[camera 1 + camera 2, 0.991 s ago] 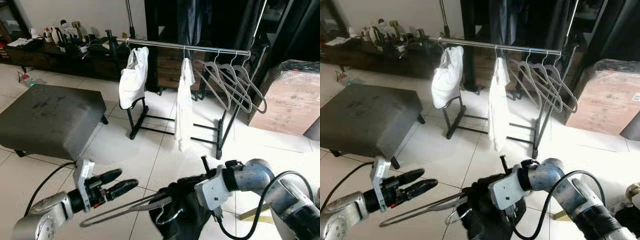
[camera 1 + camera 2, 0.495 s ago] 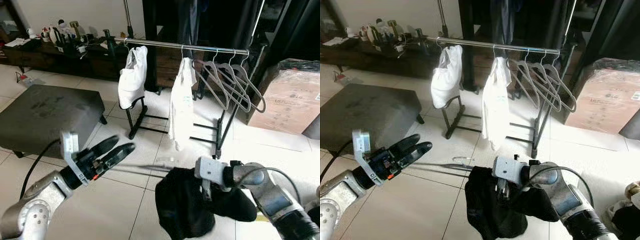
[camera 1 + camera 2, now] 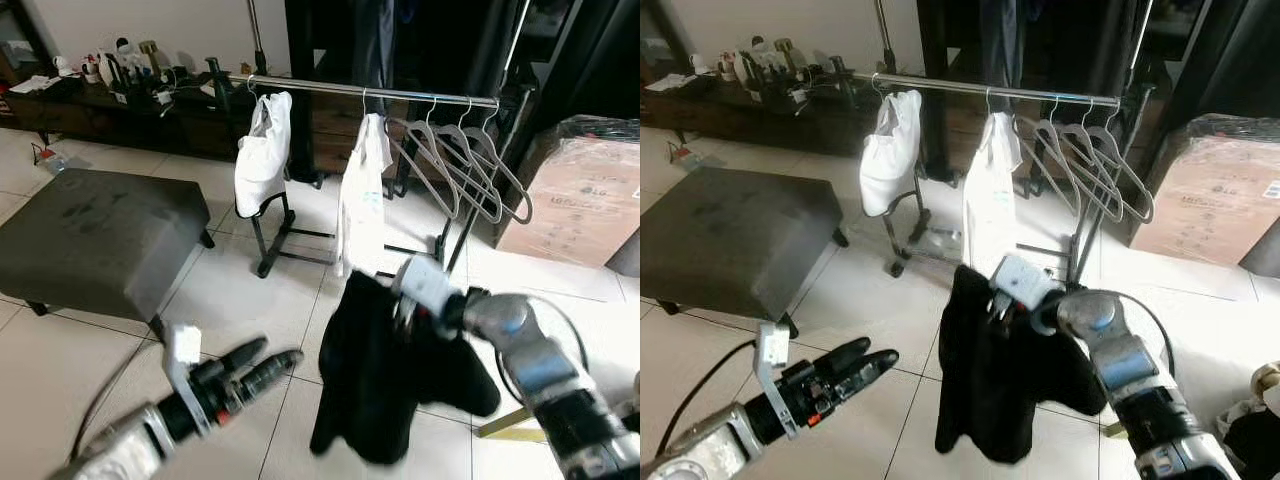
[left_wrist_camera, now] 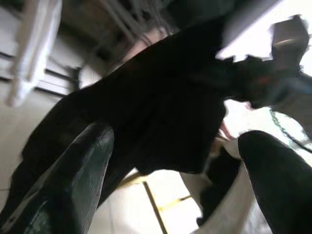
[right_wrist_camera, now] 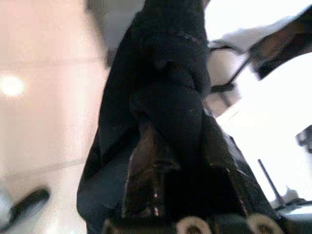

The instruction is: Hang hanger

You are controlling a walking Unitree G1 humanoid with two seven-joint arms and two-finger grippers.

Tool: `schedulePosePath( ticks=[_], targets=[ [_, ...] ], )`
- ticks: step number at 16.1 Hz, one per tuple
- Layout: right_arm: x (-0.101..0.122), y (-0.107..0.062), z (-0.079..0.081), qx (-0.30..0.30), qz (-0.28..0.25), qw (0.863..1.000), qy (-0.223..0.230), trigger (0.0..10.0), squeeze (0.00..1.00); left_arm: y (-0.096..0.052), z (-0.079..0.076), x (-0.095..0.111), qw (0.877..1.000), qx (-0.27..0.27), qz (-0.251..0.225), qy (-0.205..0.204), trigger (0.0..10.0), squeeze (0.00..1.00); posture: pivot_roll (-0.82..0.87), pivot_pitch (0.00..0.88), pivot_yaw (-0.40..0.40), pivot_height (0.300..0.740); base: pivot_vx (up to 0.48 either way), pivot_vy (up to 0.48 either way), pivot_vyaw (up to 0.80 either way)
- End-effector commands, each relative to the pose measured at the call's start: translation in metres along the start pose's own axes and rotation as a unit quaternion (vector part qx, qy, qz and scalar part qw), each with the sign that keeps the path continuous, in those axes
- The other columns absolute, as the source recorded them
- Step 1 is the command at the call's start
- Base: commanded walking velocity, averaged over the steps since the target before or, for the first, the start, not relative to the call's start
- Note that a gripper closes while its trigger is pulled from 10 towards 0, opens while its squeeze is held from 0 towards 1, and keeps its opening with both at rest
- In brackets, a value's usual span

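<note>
1. Short of the clothes rail (image 3: pixel 370 93), the right gripper (image 3: pixel 408 312) holds up a black garment (image 3: pixel 385 370); the cloth hangs in front of the white shirt (image 3: pixel 362 195) already on the rail and clear of the tiled floor (image 3: pixel 250 290).
2. From the right wrist view, that gripper's two fingers are pressed into a bunched fold at the top of the garment (image 5: pixel 165 97), pinching it. The hanger itself is buried in the fabric and I cannot make it out, so the task's thing is somewhere under that top fold.
3. Low and to the left of the garment, the left gripper (image 3: pixel 262 368) sits with its fingers slightly spread, holding nothing.
4. I judge the load to be light but floppy: the cloth drapes and will swing, so the only stiff part is the hanger inside.
5. The best hold looks to be right at the neck, under the hook, where fabric and hanger bunch together; lower down the cloth would just slide.
6. The bare stretch of rail between the white shirt and the empty hangers (image 3: pixel 470 170) seems the natural spot.
</note>
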State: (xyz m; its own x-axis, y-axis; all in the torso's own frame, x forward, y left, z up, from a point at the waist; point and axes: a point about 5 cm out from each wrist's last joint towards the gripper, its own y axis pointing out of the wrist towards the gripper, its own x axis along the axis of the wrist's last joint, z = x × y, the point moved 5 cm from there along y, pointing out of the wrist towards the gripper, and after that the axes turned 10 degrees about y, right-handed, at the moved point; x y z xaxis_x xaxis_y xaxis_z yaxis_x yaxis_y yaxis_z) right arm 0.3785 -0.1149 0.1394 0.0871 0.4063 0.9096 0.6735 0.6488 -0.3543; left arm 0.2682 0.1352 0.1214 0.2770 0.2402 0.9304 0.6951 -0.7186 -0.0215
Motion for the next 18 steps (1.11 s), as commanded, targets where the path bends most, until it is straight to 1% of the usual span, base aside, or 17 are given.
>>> schedulePosePath(
  ticks=[1, 2, 3, 4, 5, 6, 7, 8, 9, 11, 12, 13, 15, 16, 17, 18],
  targets=[
    [0.032, -0.005, -0.002, 0.003, -0.064, 0.998, -0.015, 0.0, 0.0, -0.008, 0.017, -0.005, 0.998, 0.059, -0.008, -0.003, 10.0, 0.0, -0.08, 0.141, 0.031, 0.74, 0.0, 0.0, 0.0],
    [0.035, -0.008, -0.001, 0.003, -0.074, 0.997, -0.038, 0.0, 0.0, -0.01, 0.022, -0.009, 0.997, 0.079, -0.015, -0.016, 10.0, 0.0, -0.08, 0.14, 0.029, 0.74, 0.0, 0.0, 0.0],
    [0.038, -0.011, 0.002, 0.007, -0.086, 0.994, -0.06, 0.0, 0.0, -0.015, 0.028, -0.016, 0.994, 0.101, -0.029, -0.042, 10.0, 0.0, -0.08, 0.141, 0.027, 0.74, 0.0, 0.0, 0.0],
    [0.041, -0.012, 0.003, 0.009, -0.095, 0.994, -0.062, 0.0, 0.0, -0.016, 0.03, -0.018, 0.992, 0.108, -0.032, -0.05, 10.0, 0.0, -0.08, 0.141, 0.027, 0.74, 0.0, 0.0, 0.0],
    [0.055, -0.019, 0.014, 0.041, -0.131, 0.986, -0.099, 0.0, 0.0, -0.025, 0.039, -0.028, 0.984, 0.138, -0.061, -0.095, 10.0, 0.0, -0.09, 0.14, 0.023, 0.74, 0.0, 0.0, 0.0],
    [0.062, -0.023, 0.02, 0.059, -0.139, 0.979, -0.138, 0.0, 0.0, -0.032, 0.048, -0.032, 0.975, 0.163, -0.082, -0.123, 10.0, 0.0, -0.1, 0.141, 0.018, 0.74, 0.0, 0.0, 0.0],
    [0.074, -0.028, 0.019, 0.069, -0.148, 0.972, -0.166, 0.0, 0.0, -0.045, 0.059, -0.033, 0.96, 0.193, -0.123, -0.161, 10.0, 0.0, -0.1, 0.144, 0.009, 0.74, 0.0, 0.0, 0.0],
    [0.081, -0.029, 0.018, 0.07, -0.156, 0.971, -0.169, 0.0, 0.0, -0.05, 0.064, -0.032, 0.951, 0.204, -0.147, -0.18, 10.0, 0.0, -0.1, 0.144, 0.005, 0.74, 0.0, 0.0, 0.0],
    [0.084, -0.03, 0.019, 0.075, -0.161, 0.968, -0.177, 0.0, 0.0, -0.053, 0.067, -0.033, 0.946, 0.206, -0.164, -0.19, 10.0, 0.0, -0.1, 0.143, -0.002, 0.74, 0.0, 0.0, 0.0],
    [0.089, -0.033, 0.029, 0.095, -0.171, 0.961, -0.197, 0.0, 0.0, -0.057, 0.069, -0.038, 0.942, 0.203, -0.178, -0.197, 10.0, 0.0, -0.11, 0.143, -0.015, 0.74, 0.0, 0.0, 0.0],
    [0.091, -0.034, 0.04, 0.107, -0.178, 0.954, -0.215, 0.0, 0.0, -0.051, 0.062, -0.042, 0.953, 0.175, -0.16, -0.187, 10.0, 0.09, -0.11, 0.142, -0.02, 0.74, 0.0, 0.0, 0.0],
    [0.092, -0.036, 0.048, 0.113, -0.185, 0.95, -0.227, 0.0, 0.0, -0.046, 0.053, -0.035, 0.96, 0.133, -0.17, -0.178, 10.0, 1.0, -0.11, 0.14, -0.023, 0.74, 0.0, 0.0, 0.0],
    [0.094, -0.038, 0.058, 0.118, -0.196, 0.948, -0.223, 0.0, 0.0, -0.042, 0.048, -0.028, 0.964, 0.106, -0.178, -0.168, 10.0, 1.0, -0.11, 0.136, -0.025, 0.74, 0.0, 0.0, 0.0],
    [0.093, -0.038, 0.064, 0.12, -0.201, 0.947, -0.22, 0.0, 0.0, -0.035, 0.04, -0.024, 0.969, 0.073, -0.174, -0.161, 10.0, 1.0, -0.11, 0.134, -0.025, 0.74, 0.0, 0.0, 0.0],
    [0.091, -0.039, 0.074, 0.126, -0.206, 0.947, -0.214, 0.0, 0.0, -0.026, 0.034, -0.025, 0.974, 0.049, -0.163, -0.151, 10.0, 1.0, -0.12, 0.132, -0.024, 0.74, 0.0, 0.0, 0.0],
    [0.09, -0.04, 0.079, 0.13, -0.207, 0.946, -0.212, 0.0, 0.0, -0.02, 0.033, -0.027, 0.977, 0.046, -0.15, -0.145, 10.0, 1.0, -0.12, 0.131, -0.023, 0.74, 0.0, 0.0, 0.0]
  ],
)
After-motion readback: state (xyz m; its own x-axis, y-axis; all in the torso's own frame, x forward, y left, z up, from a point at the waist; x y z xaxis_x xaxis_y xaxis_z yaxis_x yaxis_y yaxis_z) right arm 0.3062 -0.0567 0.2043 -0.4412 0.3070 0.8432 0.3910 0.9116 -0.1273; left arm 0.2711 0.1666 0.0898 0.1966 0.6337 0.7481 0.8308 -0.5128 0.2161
